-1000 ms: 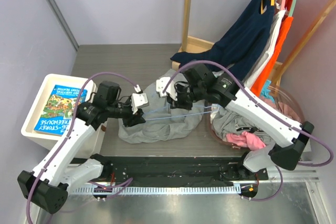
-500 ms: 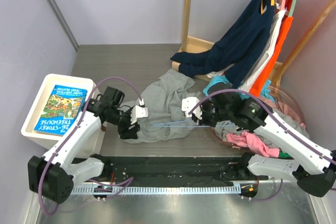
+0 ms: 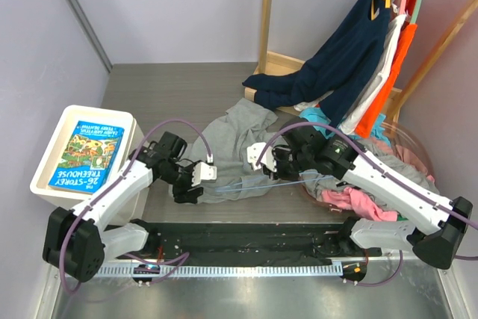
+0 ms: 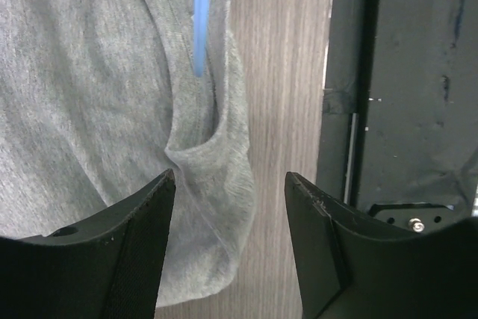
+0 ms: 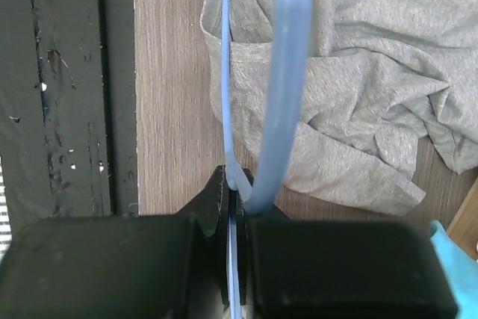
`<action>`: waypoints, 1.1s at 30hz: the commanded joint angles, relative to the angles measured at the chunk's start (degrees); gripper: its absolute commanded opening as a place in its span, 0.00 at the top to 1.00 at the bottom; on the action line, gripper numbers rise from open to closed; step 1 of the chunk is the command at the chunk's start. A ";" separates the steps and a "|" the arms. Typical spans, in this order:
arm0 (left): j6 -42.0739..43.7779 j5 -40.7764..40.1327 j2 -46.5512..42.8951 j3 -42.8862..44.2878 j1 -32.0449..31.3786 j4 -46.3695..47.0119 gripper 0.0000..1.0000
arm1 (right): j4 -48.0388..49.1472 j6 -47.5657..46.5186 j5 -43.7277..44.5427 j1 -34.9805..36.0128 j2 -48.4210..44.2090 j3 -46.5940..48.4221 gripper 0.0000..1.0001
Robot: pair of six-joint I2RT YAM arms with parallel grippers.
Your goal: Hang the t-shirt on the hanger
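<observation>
The light-grey t-shirt (image 3: 239, 147) lies crumpled on the wooden table between the arms. It also fills the left wrist view (image 4: 97, 95) and the upper right wrist view (image 5: 358, 72). The thin pale-blue hanger (image 3: 258, 182) is held over the shirt's near edge, one end in the air above the fabric (image 4: 200, 13). My right gripper (image 3: 270, 163) is shut on the hanger (image 5: 287, 72) near its middle. My left gripper (image 3: 190, 183) is open and empty, its jaws just above the shirt's lower left hem (image 4: 224, 207).
A white bin with a book (image 3: 86, 151) stands at the left. A rack at the back right holds a navy garment (image 3: 336, 57) and orange and white clothes. A clear tub of clothes (image 3: 366, 184) sits at the right. A black mat (image 3: 246, 237) lines the near edge.
My left gripper moved toward the near edge, down to the shirt's hem. My right gripper swung from the back toward the near right, carrying the hanger to the shirt's near edge.
</observation>
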 commanded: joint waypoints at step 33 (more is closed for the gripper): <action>-2.94 3.21 -6.06 -0.51 -2.51 7.22 0.89 | 16.40 0.10 -10.31 0.07 3.53 -3.23 0.99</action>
